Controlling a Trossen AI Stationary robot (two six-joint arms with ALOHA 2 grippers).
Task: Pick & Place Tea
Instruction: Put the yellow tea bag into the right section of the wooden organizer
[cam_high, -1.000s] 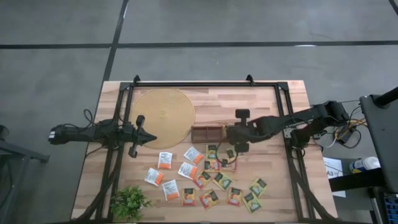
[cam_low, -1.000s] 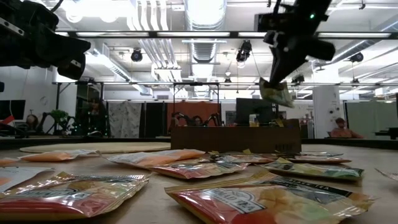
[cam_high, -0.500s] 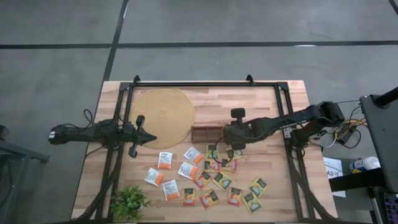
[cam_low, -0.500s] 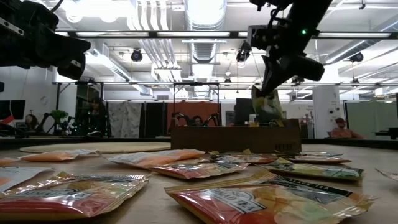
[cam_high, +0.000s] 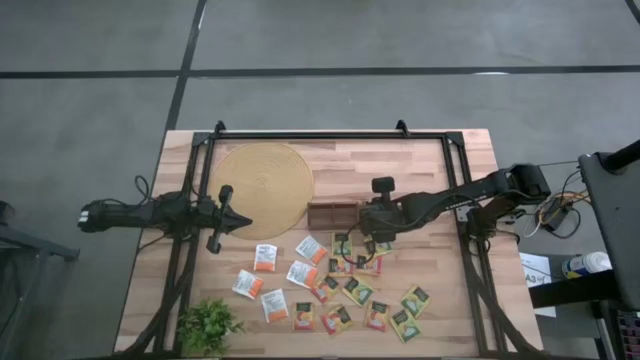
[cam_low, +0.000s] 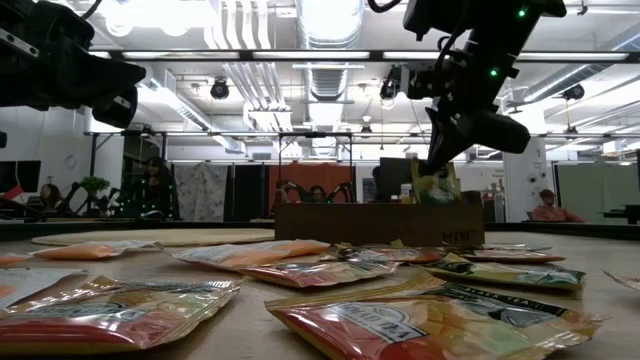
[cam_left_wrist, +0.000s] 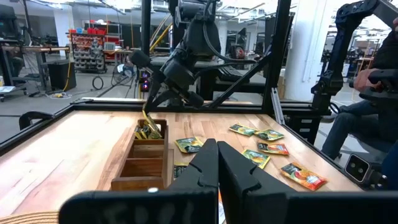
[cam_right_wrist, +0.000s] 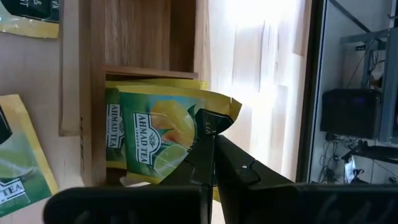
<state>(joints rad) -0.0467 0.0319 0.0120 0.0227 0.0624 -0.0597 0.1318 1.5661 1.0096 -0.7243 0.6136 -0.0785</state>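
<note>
Loose tea sachets (cam_high: 302, 273) on the table: about seventeen. One wooden compartment tray (cam_high: 331, 214), one round woven mat (cam_high: 263, 186), one plant (cam_high: 207, 326).

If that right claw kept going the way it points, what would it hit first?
Probably the wooden tray: the right gripper, shut on a green-yellow tea sachet, points into its end compartment, where another sachet seems to sit.

Label: "AHMAD TEA" | Carrier: green/yellow sachet (cam_right_wrist: 163, 134) | Secondary: "TEA" fragment on adjacent sachet (cam_right_wrist: 18, 180), probably the same brand | Other print: illegible
</note>
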